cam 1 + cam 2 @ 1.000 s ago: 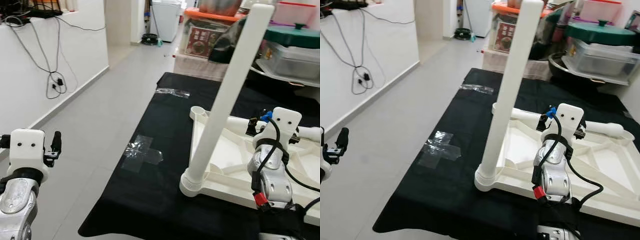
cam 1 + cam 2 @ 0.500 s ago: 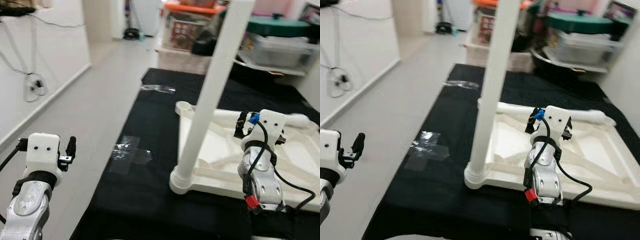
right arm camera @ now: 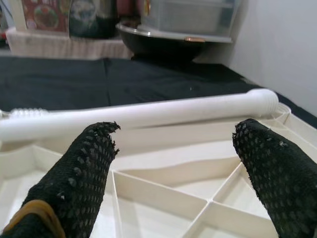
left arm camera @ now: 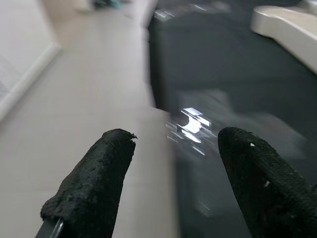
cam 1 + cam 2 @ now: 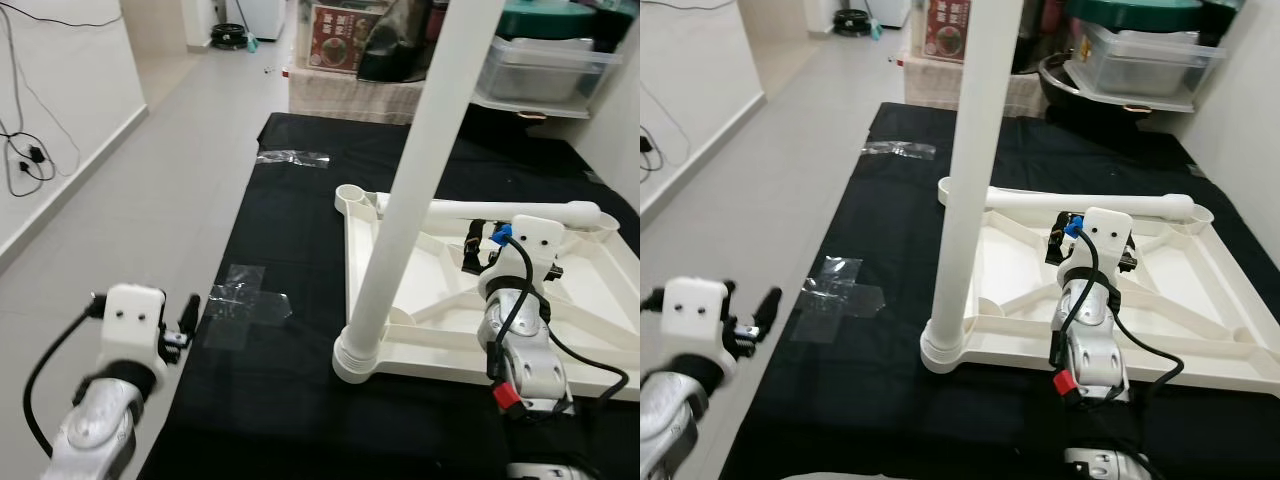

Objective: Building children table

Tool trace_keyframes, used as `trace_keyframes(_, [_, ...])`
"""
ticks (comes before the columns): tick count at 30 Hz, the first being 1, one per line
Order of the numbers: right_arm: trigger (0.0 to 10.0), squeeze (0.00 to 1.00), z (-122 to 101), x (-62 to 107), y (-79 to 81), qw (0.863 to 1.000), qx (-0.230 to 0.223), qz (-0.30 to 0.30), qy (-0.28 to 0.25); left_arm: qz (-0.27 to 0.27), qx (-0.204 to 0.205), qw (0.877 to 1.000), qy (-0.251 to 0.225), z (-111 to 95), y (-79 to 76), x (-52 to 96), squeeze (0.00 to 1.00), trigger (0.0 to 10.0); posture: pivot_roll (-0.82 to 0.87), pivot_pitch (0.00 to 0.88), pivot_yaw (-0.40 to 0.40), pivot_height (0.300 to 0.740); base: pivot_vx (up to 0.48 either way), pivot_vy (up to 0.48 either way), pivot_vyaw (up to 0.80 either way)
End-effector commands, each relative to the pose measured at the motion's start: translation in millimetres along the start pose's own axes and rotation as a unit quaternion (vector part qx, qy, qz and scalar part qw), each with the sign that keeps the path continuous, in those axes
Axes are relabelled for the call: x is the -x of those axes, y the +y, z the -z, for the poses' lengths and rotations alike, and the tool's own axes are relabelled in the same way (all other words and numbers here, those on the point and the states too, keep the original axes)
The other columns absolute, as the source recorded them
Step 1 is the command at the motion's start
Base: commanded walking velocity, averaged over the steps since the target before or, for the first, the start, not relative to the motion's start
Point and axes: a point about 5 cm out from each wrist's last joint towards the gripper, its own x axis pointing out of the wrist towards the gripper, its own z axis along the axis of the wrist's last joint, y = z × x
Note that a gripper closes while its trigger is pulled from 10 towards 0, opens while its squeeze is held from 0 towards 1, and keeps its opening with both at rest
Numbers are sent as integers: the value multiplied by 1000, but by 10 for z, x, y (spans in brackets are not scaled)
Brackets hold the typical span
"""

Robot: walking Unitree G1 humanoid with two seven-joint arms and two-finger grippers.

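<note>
1. A black cloth covered a table on the grey tiled floor (image 5: 130, 190) of a cluttered room, with clear tape (image 5: 245, 305) stuck on it near its left edge.
2. The white tabletop (image 5: 1200, 350) lay upside down on the cloth, 1 leg (image 5: 965, 180) already standing upright in its near-left corner socket.
3. A loose leg (image 5: 1090, 203) lay along the tabletop's far rim; by the look of it, at least this 1 was left to fit.
4. The right end effector (image 3: 173, 163), fingers spread, hovered over the tabletop, facing the loose leg.
5. The left end effector (image 4: 173, 163), also spread, hung beside the cloth's left edge.
6. Behind, a clear lidded tub (image 5: 545, 65) sat on a low shelf; its contents could not be made out.
</note>
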Motion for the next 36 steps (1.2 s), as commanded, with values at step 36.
trace_keyframes(36, [10000,0,-383,364,-995,836,139,-517,122,196,-24,980,15,227,-551,225,0,10000,87,87,-58,740,0,0,0])
